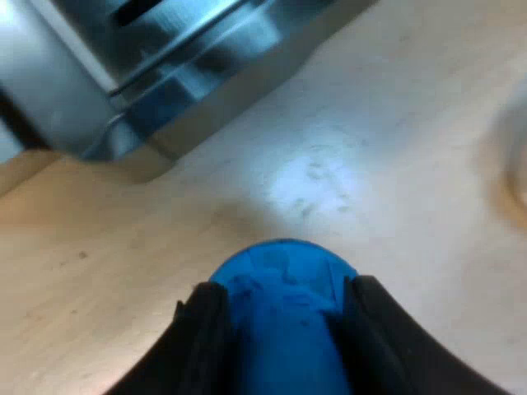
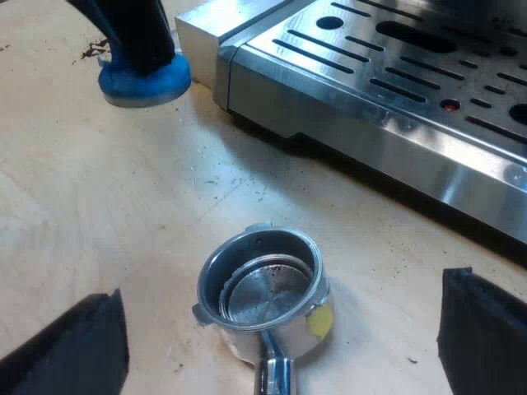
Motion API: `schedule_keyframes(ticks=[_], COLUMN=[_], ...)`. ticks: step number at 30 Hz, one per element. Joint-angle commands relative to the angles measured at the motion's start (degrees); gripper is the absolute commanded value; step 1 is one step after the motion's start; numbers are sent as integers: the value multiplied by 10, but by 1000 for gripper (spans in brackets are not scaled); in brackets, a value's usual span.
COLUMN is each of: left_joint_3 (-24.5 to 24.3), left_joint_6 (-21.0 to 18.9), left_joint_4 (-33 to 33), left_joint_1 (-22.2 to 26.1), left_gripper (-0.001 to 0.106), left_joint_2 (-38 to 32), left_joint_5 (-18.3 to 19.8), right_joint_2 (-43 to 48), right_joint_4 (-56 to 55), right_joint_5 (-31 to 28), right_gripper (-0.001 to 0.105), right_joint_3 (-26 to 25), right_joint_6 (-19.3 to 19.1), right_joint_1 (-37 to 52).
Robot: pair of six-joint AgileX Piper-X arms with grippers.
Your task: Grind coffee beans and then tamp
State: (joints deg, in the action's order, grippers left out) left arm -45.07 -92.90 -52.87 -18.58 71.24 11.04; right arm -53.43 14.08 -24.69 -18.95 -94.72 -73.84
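Observation:
The blue tamper [image 1: 284,317] sits between my left gripper's [image 1: 284,288] two black fingers, which are shut on its sides. From the right wrist view the tamper's [image 2: 144,82] blue base is held above the wooden table by the corner of the espresso machine [image 2: 370,90], with the left gripper [image 2: 132,33] on top of it. The metal holder [image 2: 263,284] lies on the table before the machine's drip tray. Its basket faces up and holds only traces of grounds. My right gripper [image 2: 278,337] hangs open above it, its fingers [image 2: 74,346] spread wide to either side.
The machine's steel base [image 1: 140,74] stands close beyond the tamper. Its slotted drip tray [image 2: 412,58] stands just past the holder. Loose coffee grounds [image 2: 235,185] speckle the table between the tamper and the holder.

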Motion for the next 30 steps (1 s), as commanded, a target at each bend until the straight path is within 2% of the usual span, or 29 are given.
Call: schedule_keyframes(ticks=[1, 5, 12, 17, 25, 26, 30], left_joint_3=[11, 31, 85, 89, 89, 89, 89], left_joint_6=[-2, -2, -2, -2, -2, -2, -2], left_joint_4=[27, 41, 104, 108, 109, 109, 109], left_joint_1=[16, 31, 33, 33, 33, 33, 33], left_gripper=[0, 0, 0, 0, 1, 3, 29], left_joint_2=[-5, -5, -5, -1, 50, 54, 55], left_joint_5=[-5, -7, -20, -26, -52, -52, -51], right_joint_2=[0, 0, 0, 0, 0, 0, 0], right_joint_4=[7, 7, 7, 7, 7, 7, 7], right_joint_5=[6, 6, 6, 6, 6, 6, 6], right_gripper=[78, 78, 78, 78, 78, 78, 78], right_joint_3=[-4, -4, -4, -4, -4, -4, -4], right_joint_6=[-7, -7, -7, -6, -4, -4, -4], right_joint_1=[1, 1, 1, 1, 1, 1, 1])
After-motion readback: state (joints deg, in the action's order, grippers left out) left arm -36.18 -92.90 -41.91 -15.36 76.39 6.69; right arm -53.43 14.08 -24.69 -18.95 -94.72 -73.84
